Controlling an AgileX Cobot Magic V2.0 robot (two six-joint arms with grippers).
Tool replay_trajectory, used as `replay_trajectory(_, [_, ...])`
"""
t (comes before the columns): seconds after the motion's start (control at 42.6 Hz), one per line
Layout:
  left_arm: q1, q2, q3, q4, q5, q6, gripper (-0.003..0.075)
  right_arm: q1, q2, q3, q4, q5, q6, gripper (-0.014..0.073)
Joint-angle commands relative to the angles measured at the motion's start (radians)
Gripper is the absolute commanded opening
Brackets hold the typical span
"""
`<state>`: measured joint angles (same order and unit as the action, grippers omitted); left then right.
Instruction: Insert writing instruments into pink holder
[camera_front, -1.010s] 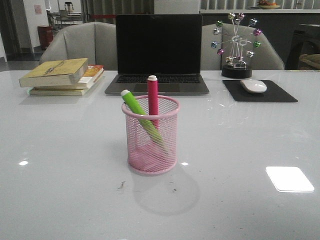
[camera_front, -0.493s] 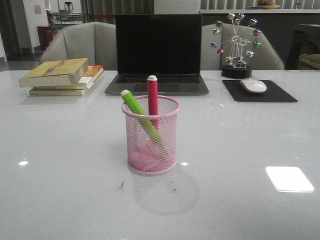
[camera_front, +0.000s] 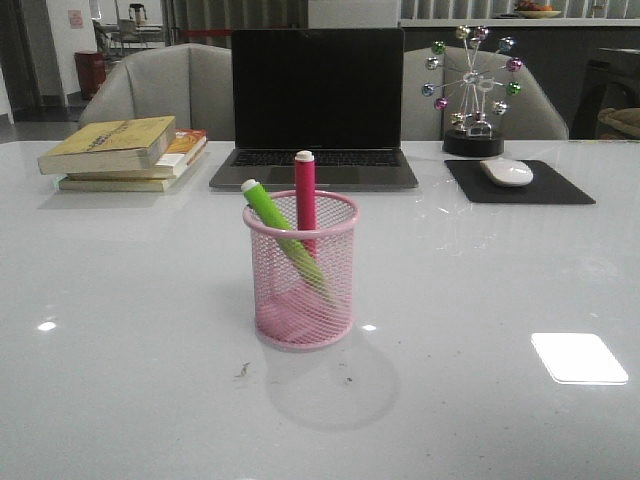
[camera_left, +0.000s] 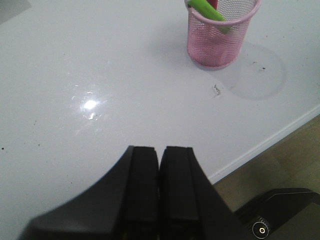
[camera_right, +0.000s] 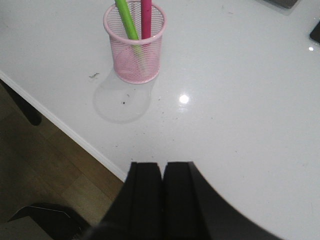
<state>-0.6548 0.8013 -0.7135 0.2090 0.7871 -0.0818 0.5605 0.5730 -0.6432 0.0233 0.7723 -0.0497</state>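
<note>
The pink mesh holder (camera_front: 301, 285) stands upright at the middle of the white table. Inside it a lime green marker (camera_front: 280, 230) leans to the left and a magenta marker (camera_front: 305, 195) stands nearly upright, both caps above the rim. No arm shows in the front view. My left gripper (camera_left: 159, 150) is shut and empty near the table's front edge, well away from the holder (camera_left: 217, 37). My right gripper (camera_right: 162, 166) is also shut and empty, likewise far from the holder (camera_right: 134, 50) with the green marker (camera_right: 126, 20) and magenta marker (camera_right: 146, 17).
An open laptop (camera_front: 316, 110) sits behind the holder. A stack of books (camera_front: 125, 152) lies at the back left. A mouse (camera_front: 507, 172) on a black pad and a ball ornament (camera_front: 472, 90) are at the back right. The table's front edge (camera_right: 70, 132) borders wooden floor.
</note>
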Motion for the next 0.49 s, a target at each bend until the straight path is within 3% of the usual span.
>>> replay_trajectory(0.0, [-0.006, -0.006, -0.029, 0.002, -0.060, -0.001, 0.0097, -0.007, 0.000, -0.029, -0.002, -0.064, -0.011, 0.0058])
replay_trajectory(0.141, [0.004, -0.044, -0.017, 0.012, -0.091, 0.003, 0.0097, -0.007, 0.000, -0.029, -0.002, -0.064, -0.011, 0.0058])
replay_trajectory(0.329, [0.214, -0.196, 0.064, -0.158, -0.205, 0.166, 0.0097, -0.007, 0.000, -0.029, 0.000, -0.062, -0.011, 0.0058])
replay_trajectory(0.47, [0.358, -0.369, 0.177, -0.168, -0.319, 0.184, 0.0097, -0.007, 0.000, -0.029, 0.000, -0.062, -0.011, 0.0058])
